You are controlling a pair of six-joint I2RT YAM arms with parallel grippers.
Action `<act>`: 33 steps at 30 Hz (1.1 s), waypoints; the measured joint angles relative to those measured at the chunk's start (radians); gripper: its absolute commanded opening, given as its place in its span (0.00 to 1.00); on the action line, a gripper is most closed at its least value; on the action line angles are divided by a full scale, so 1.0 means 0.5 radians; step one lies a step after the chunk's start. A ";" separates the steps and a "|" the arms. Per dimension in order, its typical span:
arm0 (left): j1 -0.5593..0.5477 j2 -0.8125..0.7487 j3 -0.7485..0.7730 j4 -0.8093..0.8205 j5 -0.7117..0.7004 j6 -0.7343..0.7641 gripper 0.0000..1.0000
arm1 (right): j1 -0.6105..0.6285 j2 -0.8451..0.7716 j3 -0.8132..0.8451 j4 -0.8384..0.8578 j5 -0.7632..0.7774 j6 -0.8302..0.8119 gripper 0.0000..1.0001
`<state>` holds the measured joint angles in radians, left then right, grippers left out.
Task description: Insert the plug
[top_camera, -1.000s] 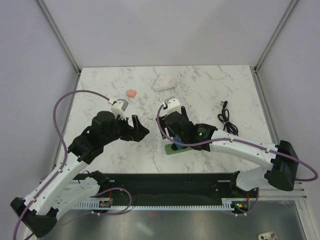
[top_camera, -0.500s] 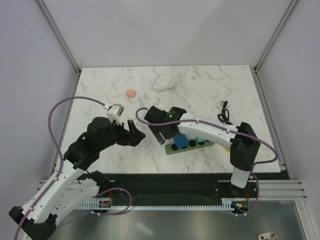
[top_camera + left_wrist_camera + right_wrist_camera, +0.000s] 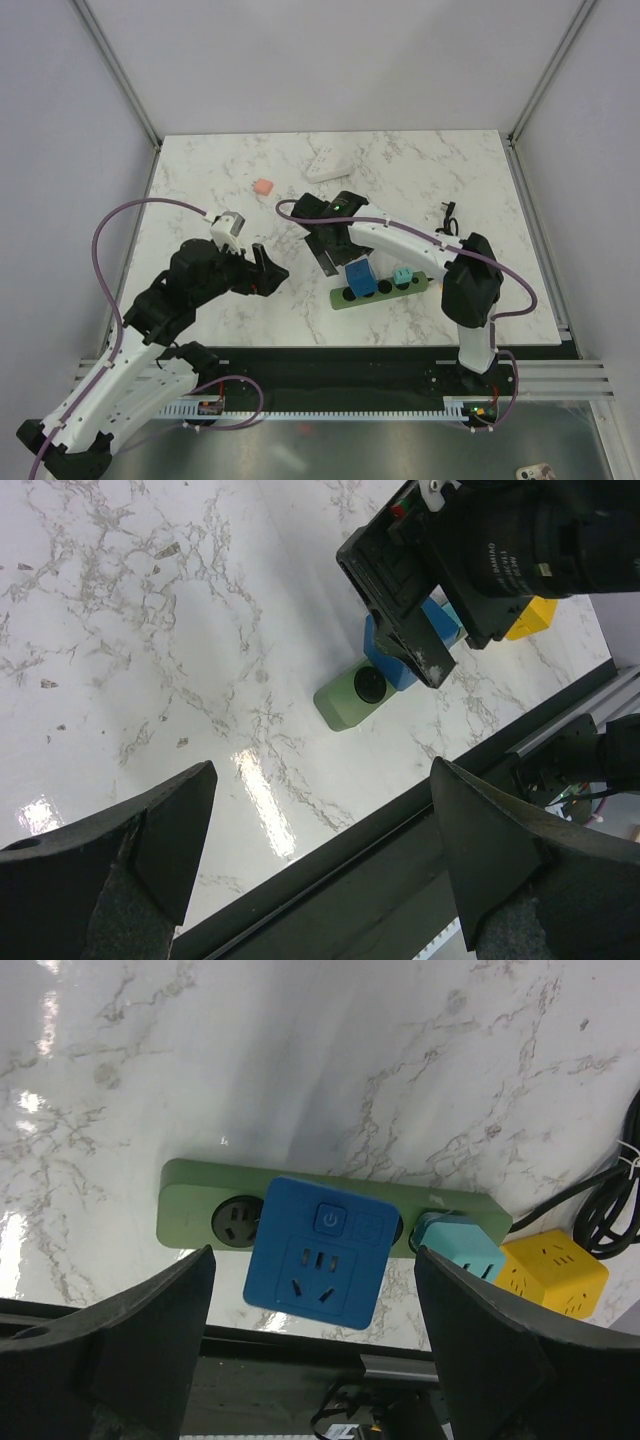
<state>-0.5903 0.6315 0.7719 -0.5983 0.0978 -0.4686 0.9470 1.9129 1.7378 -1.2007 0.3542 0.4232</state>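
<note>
Both claws spread, holding nothing: left gripper [image 3: 320, 850], right gripper [image 3: 315, 1305] | plug [image 3: 320, 1252] sits on power strip [image 3: 195, 1210], I judge it inserted | remaining: confirm seating

White marble table [image 3: 200, 180]; plain grey walls [image 3: 330, 60] around it.

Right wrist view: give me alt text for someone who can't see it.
A bright-blue plug block sits on a green power strip on a marble table, framed by the wide-open right claw. A smaller teal block sits beside it; further along lie a yellow cube and a black cable.
</note>
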 measured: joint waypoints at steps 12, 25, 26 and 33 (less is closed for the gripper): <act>0.000 -0.042 -0.006 0.000 -0.001 0.028 0.95 | -0.127 0.240 0.173 -0.172 -0.134 -0.001 0.88; 0.000 -0.069 -0.010 0.002 -0.003 0.034 0.95 | -0.213 0.265 0.115 -0.240 -0.280 0.000 0.82; 0.000 -0.070 -0.010 0.002 -0.003 0.034 0.95 | -0.217 0.265 0.095 -0.241 -0.295 -0.001 0.83; 0.000 -0.080 -0.014 0.002 -0.003 0.034 0.93 | -0.237 0.264 0.006 -0.227 -0.391 -0.010 0.63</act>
<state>-0.5903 0.5915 0.7650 -0.5976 0.0963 -0.4515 0.8284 2.0449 1.7409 -1.3140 0.1585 0.4183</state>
